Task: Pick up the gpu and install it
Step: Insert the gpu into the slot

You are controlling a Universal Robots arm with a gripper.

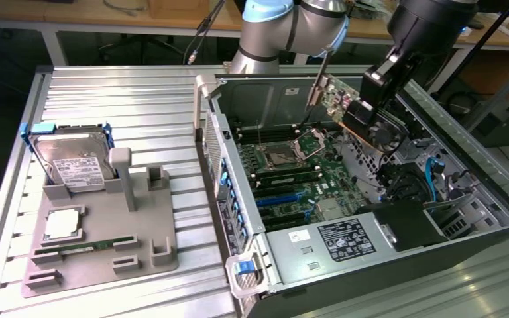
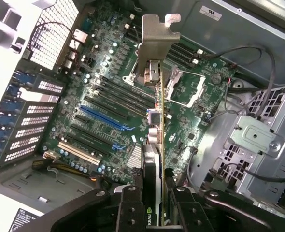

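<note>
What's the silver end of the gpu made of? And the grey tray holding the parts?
The gpu bracket looks like bare metal: thin, bent, dull silver sheen. The tray seems matte grey plastic, evenly coloured, no shine.

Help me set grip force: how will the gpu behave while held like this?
The gpu looks stiff: it runs straight out from the hand without sagging. Probably fragile, with bare components and a thin bracket. Gripped at one end, it may pivot if bumped.
</note>
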